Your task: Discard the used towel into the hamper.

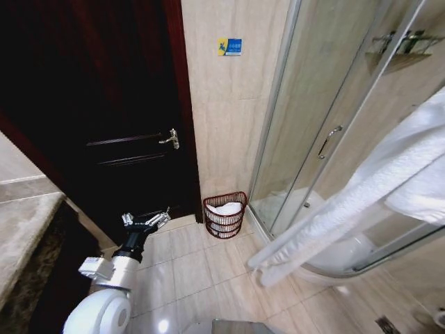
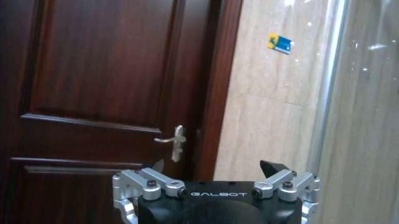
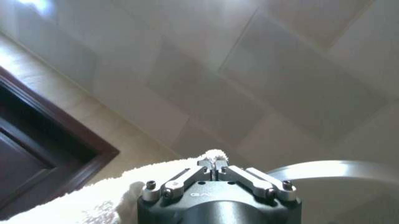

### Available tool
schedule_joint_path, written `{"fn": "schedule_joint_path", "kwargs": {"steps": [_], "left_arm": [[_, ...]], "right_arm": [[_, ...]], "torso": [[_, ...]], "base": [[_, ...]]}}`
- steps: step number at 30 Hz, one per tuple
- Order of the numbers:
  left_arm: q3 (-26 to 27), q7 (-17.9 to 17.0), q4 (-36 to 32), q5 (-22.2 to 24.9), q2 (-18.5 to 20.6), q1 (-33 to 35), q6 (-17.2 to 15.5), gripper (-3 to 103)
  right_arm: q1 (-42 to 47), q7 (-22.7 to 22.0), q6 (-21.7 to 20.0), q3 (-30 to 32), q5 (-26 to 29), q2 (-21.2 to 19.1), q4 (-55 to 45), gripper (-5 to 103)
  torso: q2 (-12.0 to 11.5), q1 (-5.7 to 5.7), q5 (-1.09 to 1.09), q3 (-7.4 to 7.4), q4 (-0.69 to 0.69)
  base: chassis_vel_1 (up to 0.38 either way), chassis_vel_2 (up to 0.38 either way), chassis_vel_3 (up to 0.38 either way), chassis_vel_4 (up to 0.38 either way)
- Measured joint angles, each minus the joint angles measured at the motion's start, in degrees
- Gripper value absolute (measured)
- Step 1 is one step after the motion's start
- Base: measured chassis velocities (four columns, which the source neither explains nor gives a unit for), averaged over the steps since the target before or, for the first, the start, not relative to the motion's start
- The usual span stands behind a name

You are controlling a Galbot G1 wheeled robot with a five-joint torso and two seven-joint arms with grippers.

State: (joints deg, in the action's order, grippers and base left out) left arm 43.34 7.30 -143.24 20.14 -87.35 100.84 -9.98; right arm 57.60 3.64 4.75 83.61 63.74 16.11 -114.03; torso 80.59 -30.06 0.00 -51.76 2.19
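At seven o'clock, low by the dark door (image 1: pixel 104 104), my left gripper (image 1: pixel 147 220) idles, fingers spread, holding nothing | at six o'clock the hamper (image 1: pixel 224 215) stands against the tiled wall, white cloth inside | from three o'clock the towel (image 1: pixel 348 209) drapes long: soft, limp, light, likely to swing | my right gripper (image 3: pixel 214 166) is pinched tight on its edge, a sound hold.

Dark wooden door (image 1: pixel 104 118), beige tiled wall (image 1: pixel 226 104), glass shower enclosure (image 1: pixel 327 125).
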Motion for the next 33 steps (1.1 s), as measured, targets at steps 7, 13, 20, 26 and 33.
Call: {"fn": "schedule_joint_path", "kwargs": {"steps": [7, 13, 20, 26, 33], "left_arm": [[0.02, -0.01, 0.00, 0.00, 0.02, 0.00, 0.00, 100], [0.00, -0.01, 0.00, 0.00, 0.00, 0.00, 0.00, 100], [-0.01, 0.00, 0.00, 0.00, 0.00, 0.00, 0.00, 100], [0.00, -0.01, 0.00, 0.00, 0.00, 0.00, 0.00, 100], [0.01, 0.00, 0.00, 0.00, 0.01, 0.00, 0.00, 100]], "right_arm": [[-2.73, 2.59, 3.01, -6.09, 0.09, 0.75, 0.56, 2], [-3.74, 3.01, 3.89, -7.47, 0.03, 0.90, 1.06, 2], [-3.58, 3.39, 4.18, -7.17, 0.15, 1.16, 1.12, 2], [-3.88, 4.21, 4.85, -7.74, 1.88, 1.20, 0.73, 2], [-13.67, 3.89, 6.04, -16.65, 1.54, 0.92, 4.05, 2]], "torso": [[-0.03, -0.01, -0.08, 0.00, 0.03], [-0.02, 0.02, 0.04, 0.01, 0.00], [-0.02, 0.02, 0.03, 0.01, 0.00], [-0.02, 0.01, -0.02, 0.01, 0.02], [-0.04, 0.01, 0.02, 0.01, 0.02]], "base": [[0.180, 0.177, -0.156, -0.174], [0.044, 0.034, 0.022, 0.010], [-0.001, 0.003, 0.072, 0.102], [0.070, 0.100, 0.064, 0.064], [0.034, 0.040, 0.018, 0.009]]}}
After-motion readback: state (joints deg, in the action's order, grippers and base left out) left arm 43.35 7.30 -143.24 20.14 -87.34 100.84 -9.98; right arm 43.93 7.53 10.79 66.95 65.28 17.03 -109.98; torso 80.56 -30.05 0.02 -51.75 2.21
